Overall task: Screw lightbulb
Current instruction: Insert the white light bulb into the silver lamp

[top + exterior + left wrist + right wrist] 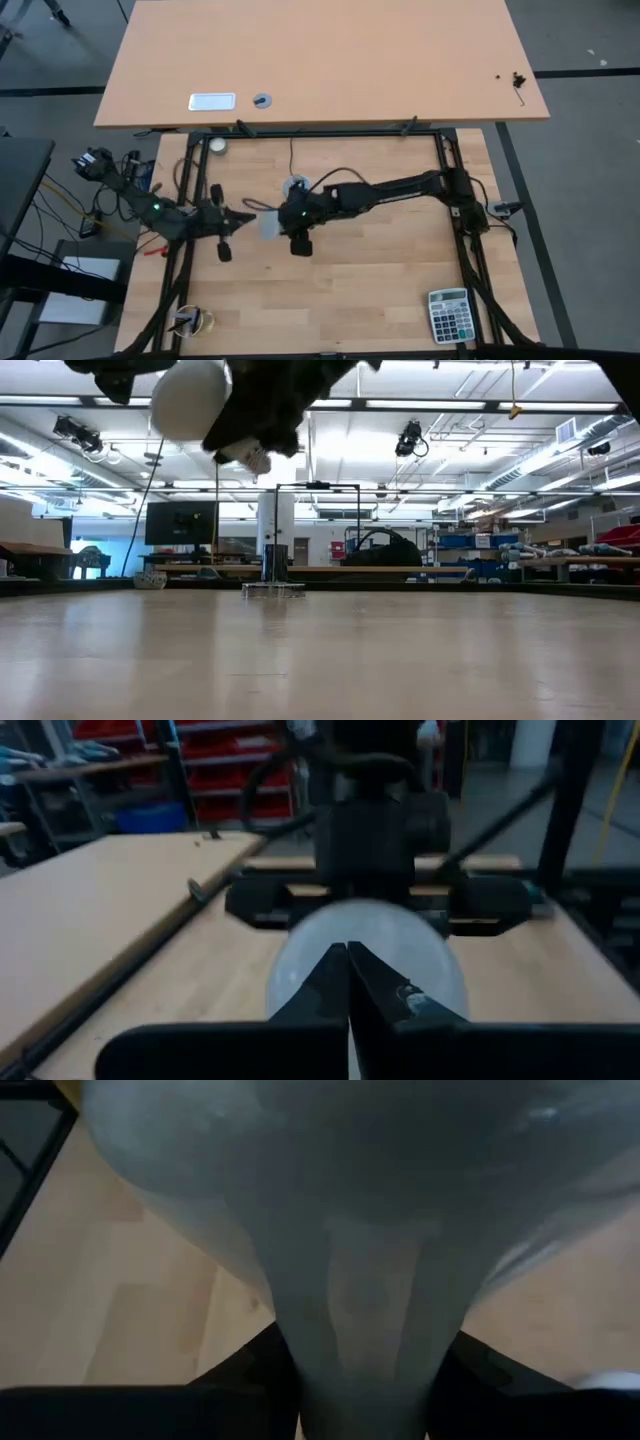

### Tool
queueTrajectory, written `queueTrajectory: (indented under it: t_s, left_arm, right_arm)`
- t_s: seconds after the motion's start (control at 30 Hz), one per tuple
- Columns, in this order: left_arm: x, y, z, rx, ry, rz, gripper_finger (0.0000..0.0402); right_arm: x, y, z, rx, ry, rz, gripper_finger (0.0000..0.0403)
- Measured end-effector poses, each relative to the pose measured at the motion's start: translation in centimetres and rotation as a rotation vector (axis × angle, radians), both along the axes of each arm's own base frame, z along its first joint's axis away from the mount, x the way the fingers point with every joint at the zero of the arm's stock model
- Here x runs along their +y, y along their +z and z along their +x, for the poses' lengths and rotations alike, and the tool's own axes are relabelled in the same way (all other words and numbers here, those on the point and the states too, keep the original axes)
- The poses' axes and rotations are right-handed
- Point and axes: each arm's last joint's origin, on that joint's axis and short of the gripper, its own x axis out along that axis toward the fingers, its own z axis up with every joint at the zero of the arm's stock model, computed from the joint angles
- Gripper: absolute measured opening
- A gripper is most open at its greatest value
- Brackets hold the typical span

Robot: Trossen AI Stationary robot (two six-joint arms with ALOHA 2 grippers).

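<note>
The white lightbulb point(268, 224) hangs high above the table in the low view point(190, 398), near the table's middle, between my two grippers. My right gripper point(283, 216) comes from the table's right and is shut on the lightbulb, whose wide body fills the right wrist view point(360, 1200). My left gripper point(347, 960) is shut, points level from the left, and its tips stand right in front of the bulb's round face point(300, 945). The grey socket disc point(296, 185) with its black cord lies flat on the table just beyond them. My right gripper pinches the bulb's narrow neck point(365, 1360) between its two fingers point(250, 1370), one on each side. It comes slanting down from the table's right. The bulb is lifted clear of the table, wide face toward the left arm. Whether my left gripper touches the bulb's face, I cannot tell.
A calculator point(449, 314) lies at the near right corner, a small white round thing point(217, 145) at the far left, a small object point(190, 320) at the near left. Black frame rails point(440, 160) border the table. A second tabletop point(320, 60) lies beyond.
</note>
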Motion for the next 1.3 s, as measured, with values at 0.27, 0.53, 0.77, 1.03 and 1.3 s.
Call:
queueTrajectory:
  t_s: [0.27, 0.53, 0.77, 1.03, 1.3]
  left_arm:
    - [1.4, 1.0, -1.0, -0.064, 0.026, -0.015, 0.0000]
    - [2.3, 0.8, -0.6, -0.046, 0.069, 0.004, 0.0000]
    - [3.4, 1.2, -0.1, -0.082, 0.104, -0.011, 0.0000]
    - [4.4, 1.5, 0.4, -0.111, 0.108, 0.014, 0.0000]
    - [5.5, 0.7, 1.5, -0.048, 0.166, 0.039, 0.0000]
  right_arm:
    - [-2.7, 5.1, -1.7, -0.154, -0.067, -0.072, 0.0159]
    - [-4.2, 6.1, -1.1, -0.269, -0.083, -0.075, 0.0159]
    - [-4.3, 6.2, -0.9, -0.310, -0.054, -0.060, 0.0158]
    - [-4.9, 4.4, -0.9, -0.297, -0.072, -0.055, 0.0158]
    - [-7.0, 2.8, -1.3, -0.254, -0.108, -0.050, 0.0158]
